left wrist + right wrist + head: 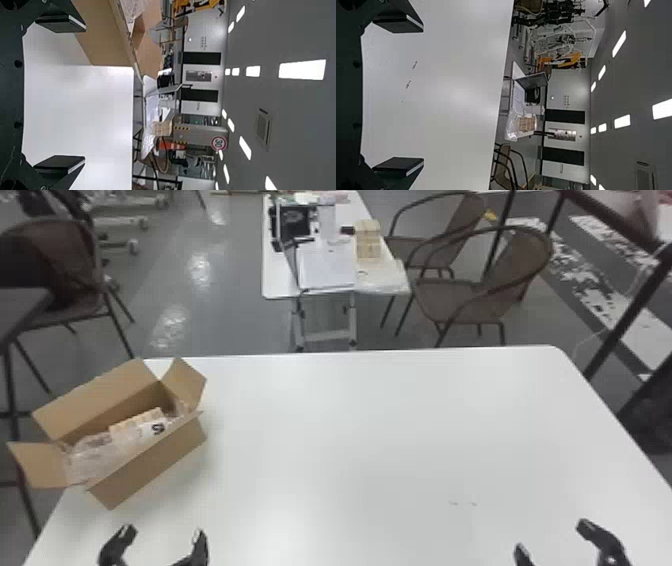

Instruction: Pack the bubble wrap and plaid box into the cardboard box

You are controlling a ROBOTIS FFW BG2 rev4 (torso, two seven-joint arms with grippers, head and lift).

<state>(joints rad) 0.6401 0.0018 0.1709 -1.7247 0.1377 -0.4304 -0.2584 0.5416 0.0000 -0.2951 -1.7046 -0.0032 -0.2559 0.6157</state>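
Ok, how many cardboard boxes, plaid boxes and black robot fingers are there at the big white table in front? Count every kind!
Cardboard box: 1
Plaid box, inside it: 1
Left arm's black fingers: 2
Right arm's black fingers: 2
Total: 6

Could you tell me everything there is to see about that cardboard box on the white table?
The cardboard box is plain brown, long and rectangular, and looks like corrugated card. It sits upright, turned at an angle, at the left side of the white table. Its top is open, with flaps spread at both ends and along the far side. Clear bubble wrap and the pale orange plaid box lie inside. The left tool is nearby, not touching it.
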